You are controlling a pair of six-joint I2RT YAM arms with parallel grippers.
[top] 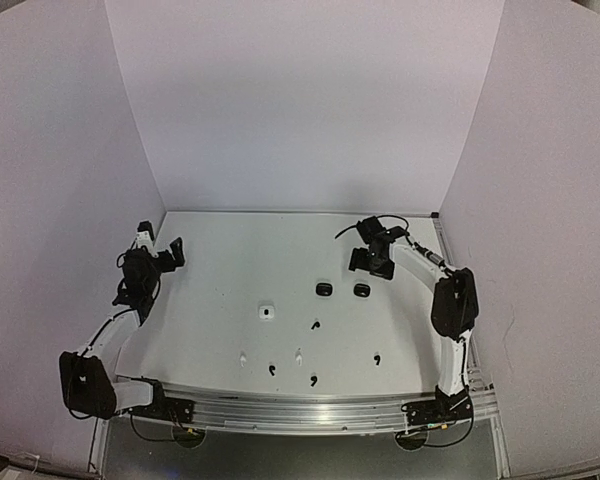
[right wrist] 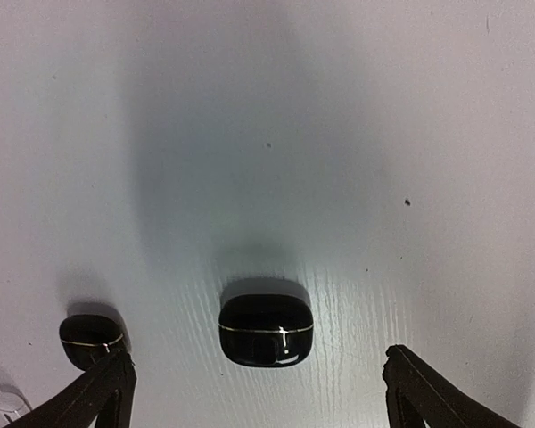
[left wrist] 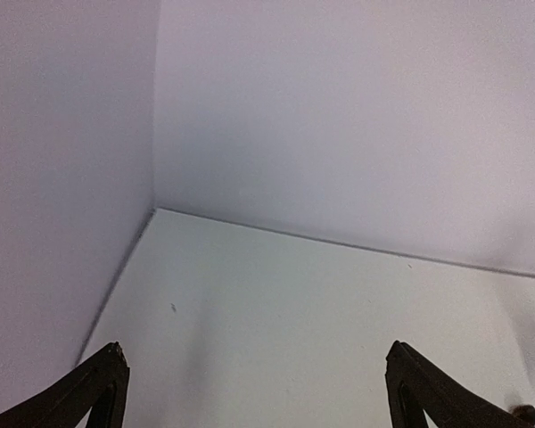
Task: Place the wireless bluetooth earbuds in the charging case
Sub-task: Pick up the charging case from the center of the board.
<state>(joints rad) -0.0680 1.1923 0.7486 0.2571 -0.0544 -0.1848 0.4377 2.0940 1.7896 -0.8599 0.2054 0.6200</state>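
Note:
Two closed black charging cases sit mid-table, with a white case to their left. Black earbuds lie at the front: one, another, a third and one to the right. Two white earbuds lie among them. My right gripper hangs open just behind the right case. In the right wrist view the open gripper frames that case, not touching; the other black case is at the left finger. My left gripper is open and empty at the far left.
White walls enclose the table on the left, back and right. The left wrist view shows bare tabletop, the back left corner and, at its lower right edge, the black cases. A metal rail runs along the near edge between the arm bases.

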